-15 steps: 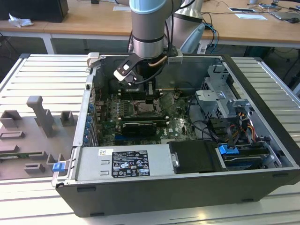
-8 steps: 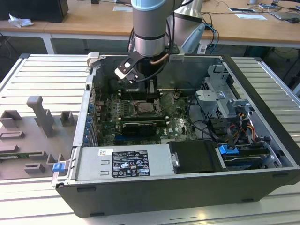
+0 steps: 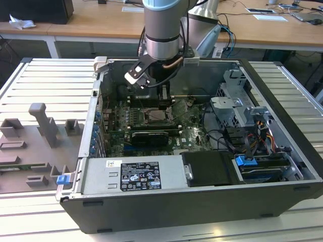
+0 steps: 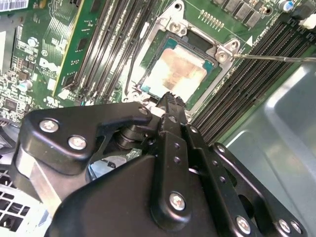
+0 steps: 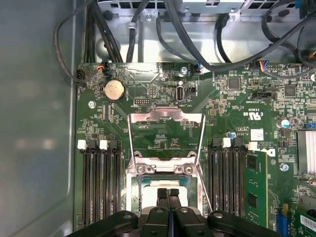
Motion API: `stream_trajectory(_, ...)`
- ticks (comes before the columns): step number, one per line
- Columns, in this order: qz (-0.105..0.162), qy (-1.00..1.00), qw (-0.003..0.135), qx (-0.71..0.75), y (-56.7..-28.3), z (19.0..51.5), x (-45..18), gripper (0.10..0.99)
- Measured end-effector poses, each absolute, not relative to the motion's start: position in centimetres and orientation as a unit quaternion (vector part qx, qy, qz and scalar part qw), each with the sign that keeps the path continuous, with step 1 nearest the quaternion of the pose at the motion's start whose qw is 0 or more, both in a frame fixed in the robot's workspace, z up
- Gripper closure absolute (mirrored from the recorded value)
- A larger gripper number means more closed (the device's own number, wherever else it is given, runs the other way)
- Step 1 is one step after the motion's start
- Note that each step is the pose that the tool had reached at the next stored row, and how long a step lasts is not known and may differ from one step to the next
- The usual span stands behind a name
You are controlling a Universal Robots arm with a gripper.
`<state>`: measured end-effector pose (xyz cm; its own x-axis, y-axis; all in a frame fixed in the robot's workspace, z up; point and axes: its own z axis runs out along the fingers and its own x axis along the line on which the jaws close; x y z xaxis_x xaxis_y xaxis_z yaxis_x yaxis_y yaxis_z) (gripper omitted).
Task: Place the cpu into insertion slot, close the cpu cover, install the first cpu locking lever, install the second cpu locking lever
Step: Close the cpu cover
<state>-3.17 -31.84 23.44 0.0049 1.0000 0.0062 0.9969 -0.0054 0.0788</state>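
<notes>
Exterior view, centre: my hand point(image 3: 164, 103), closed and empty, above the cpu point(image 4: 174, 74); cpu cover point(image 5: 165, 117) open, which I'd lower squarely, evenly.

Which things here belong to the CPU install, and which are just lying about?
Job: cpu lying in the insertion slot; cpu cover, open; locking lever; gripper over the cpu.
Lying about: memory slots; coin battery; cables; grey fixture blocks.
</notes>
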Motion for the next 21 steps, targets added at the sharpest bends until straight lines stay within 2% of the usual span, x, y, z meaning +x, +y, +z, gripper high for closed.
stream_trajectory(8, 0.029, 0.705, 0.027, 0.708, -31.8, 25.5, -1.8, 0.98)
stream_trajectory(21, 0.027, 0.705, 0.026, 0.708, -31.8, 26.2, 0.5, 0.98)
